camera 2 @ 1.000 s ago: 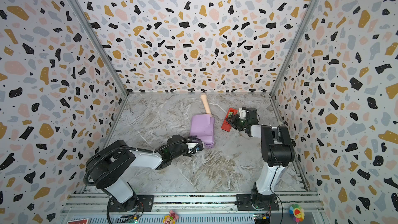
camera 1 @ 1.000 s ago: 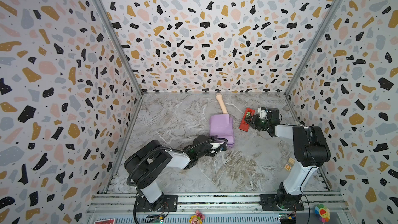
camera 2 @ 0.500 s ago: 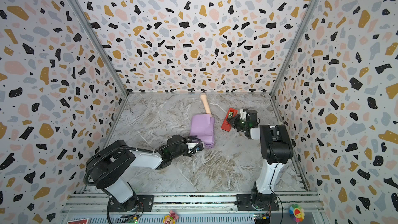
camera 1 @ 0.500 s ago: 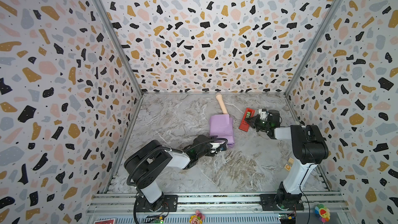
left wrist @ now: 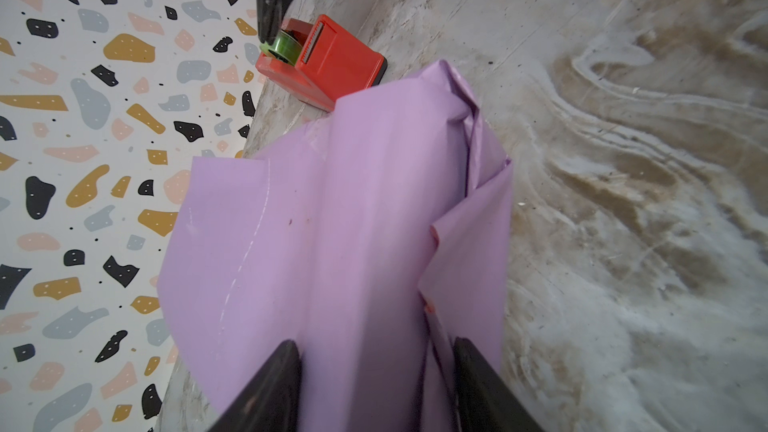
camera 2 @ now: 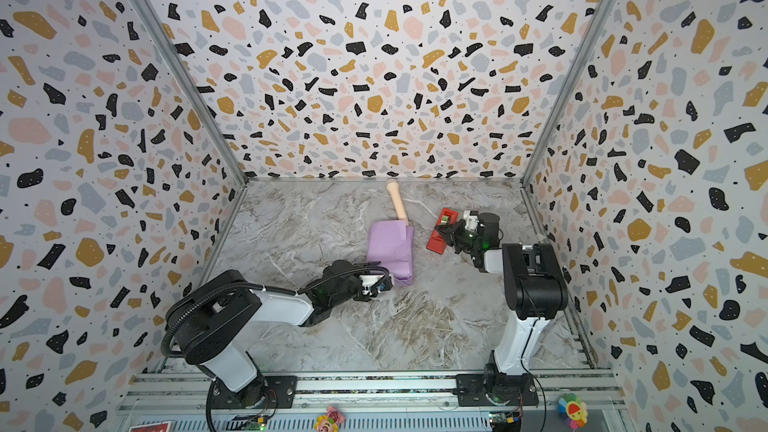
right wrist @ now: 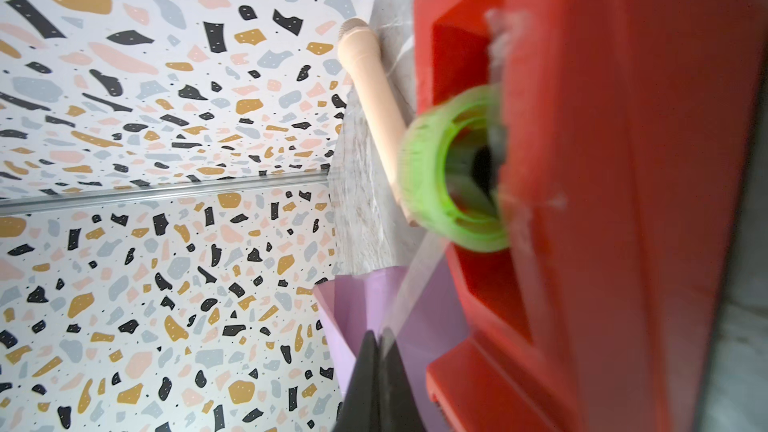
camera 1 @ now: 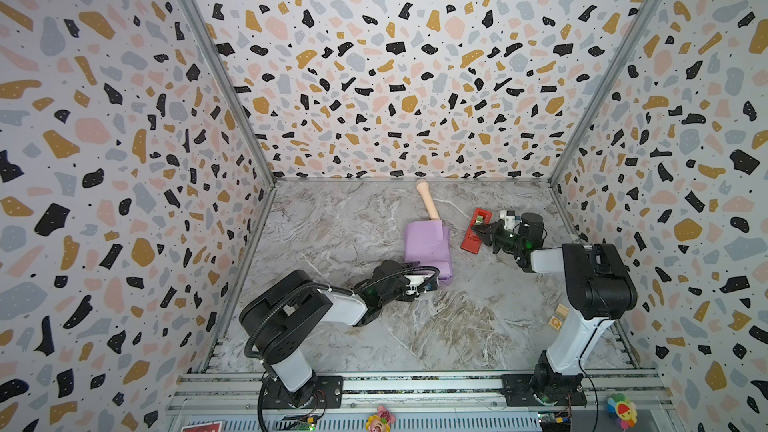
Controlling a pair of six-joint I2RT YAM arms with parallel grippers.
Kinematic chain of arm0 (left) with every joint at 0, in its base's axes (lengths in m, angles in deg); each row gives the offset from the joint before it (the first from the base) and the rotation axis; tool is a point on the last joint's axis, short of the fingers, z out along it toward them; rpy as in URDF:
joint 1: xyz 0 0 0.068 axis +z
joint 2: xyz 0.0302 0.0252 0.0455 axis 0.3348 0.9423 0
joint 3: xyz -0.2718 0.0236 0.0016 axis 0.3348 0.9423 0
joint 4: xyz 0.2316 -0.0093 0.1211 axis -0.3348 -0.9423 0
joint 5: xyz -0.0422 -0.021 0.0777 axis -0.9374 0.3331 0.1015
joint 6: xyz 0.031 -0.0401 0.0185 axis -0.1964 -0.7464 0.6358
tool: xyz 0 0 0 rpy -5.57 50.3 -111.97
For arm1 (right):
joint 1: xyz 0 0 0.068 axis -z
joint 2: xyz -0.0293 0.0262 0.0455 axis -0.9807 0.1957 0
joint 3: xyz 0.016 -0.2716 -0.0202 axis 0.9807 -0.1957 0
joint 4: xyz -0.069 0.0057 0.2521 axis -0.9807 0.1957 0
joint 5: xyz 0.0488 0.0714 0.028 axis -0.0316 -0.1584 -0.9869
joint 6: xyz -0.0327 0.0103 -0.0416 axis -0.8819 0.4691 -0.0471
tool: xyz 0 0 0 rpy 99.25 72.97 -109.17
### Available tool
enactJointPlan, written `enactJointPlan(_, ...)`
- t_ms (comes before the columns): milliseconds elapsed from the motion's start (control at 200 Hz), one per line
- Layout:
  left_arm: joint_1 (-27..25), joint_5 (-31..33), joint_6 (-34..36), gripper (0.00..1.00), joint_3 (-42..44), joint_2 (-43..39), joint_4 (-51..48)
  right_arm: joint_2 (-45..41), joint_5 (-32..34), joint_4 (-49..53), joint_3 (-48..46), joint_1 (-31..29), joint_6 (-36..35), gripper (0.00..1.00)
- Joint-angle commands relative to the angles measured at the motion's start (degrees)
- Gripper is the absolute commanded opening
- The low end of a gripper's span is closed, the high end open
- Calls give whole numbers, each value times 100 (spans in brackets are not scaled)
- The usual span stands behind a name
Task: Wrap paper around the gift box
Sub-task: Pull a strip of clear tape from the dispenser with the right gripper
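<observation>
A marbled desk (camera 1: 436, 326) inside speckled walls, with two robot arms. The gift box cannot be seen; it is judged to sit inside the paper (camera 1: 427, 249), a lilac parcel lying directly ahead of the left tool (camera 1: 428, 282).

In the left wrist view, the left tool's dark fingers (left wrist: 274, 384) stand part-spread on either side of the parcel's near end and appear to clamp it, though contact on the far finger is hard to confirm. The right tool (right wrist: 380, 340) is pressed together, pinching the tape strip (right wrist: 415, 276), which runs from a green roll (right wrist: 453, 168) in the red tape dispenser (camera 1: 469, 241) just beside that tool.

The paper looks thin, glossy and light. It creases easily, slides on the box and would likely spring open if released. The stiff box edges underneath are the best places to hold it. The loose folds at the parcel's side (left wrist: 469, 201) are weak places to grip.

A beige toy microphone (camera 1: 428, 201) touches the parcel's end farthest from the left tool, and the dispenser sits close between the parcel and the right tool. The open desk lies behind both tools.
</observation>
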Motion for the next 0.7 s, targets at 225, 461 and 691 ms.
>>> enactJointPlan(225,59,49,-77,57,-62,100,-323,-612,-328,-352,-479,-281,47,0)
enactJointPlan(461,53,53,-73,57,-66,108,-324,-841,-176,-423,-1023,-468,-38,0)
enactJointPlan(691,49,40,-94,57,-74,109,-329,-879,-24,-538,-1413,-549,-84,0)
